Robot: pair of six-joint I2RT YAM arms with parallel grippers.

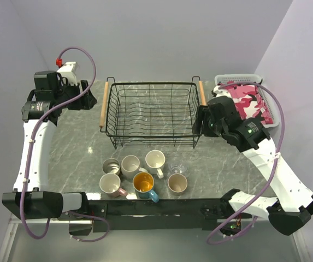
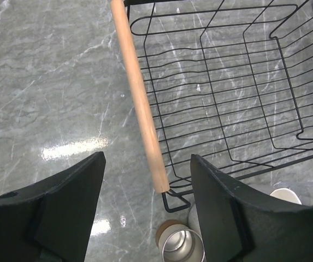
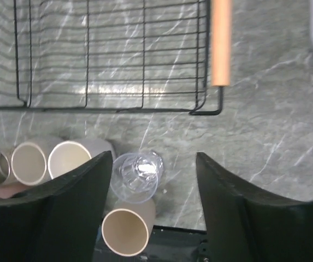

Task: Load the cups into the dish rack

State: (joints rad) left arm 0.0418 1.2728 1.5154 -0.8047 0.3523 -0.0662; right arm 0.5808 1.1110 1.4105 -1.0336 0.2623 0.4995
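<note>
Seven cups stand upright in a tight cluster on the grey marbled bench (image 1: 74,155), just in front of the dish rack (image 1: 152,83) and none inside it: a steel cup (image 1: 111,166), two white mugs (image 1: 130,166) and a clear glass (image 1: 178,170) in the back row, then a pink mug (image 1: 111,185), a blue mug (image 1: 144,184) with an orange inside and a tan cup (image 1: 177,184) in the row nearest the arm bases. The black wire rack sits mid-bench with nothing on its floor. The left claw (image 2: 146,159) hovers over the near end of the rack's left wooden handle (image 2: 140,98), jaws wide with nothing between them. The right claw (image 3: 153,155) hangs off the rack's right front corner, short of the right wooden handle (image 3: 220,43), likewise wide and empty, with the clear glass and tan cup right below it in its wrist view. By my reading loading has not begun, and the step in hand is reaching for a first cup. The next move calls for a claw to come down on an outer cup, likely the glass or tan cup for the right arm or the steel cup for the left, and to take it by the rim with one finger inside, since the neighbours look too close for a grip around the body
</note>
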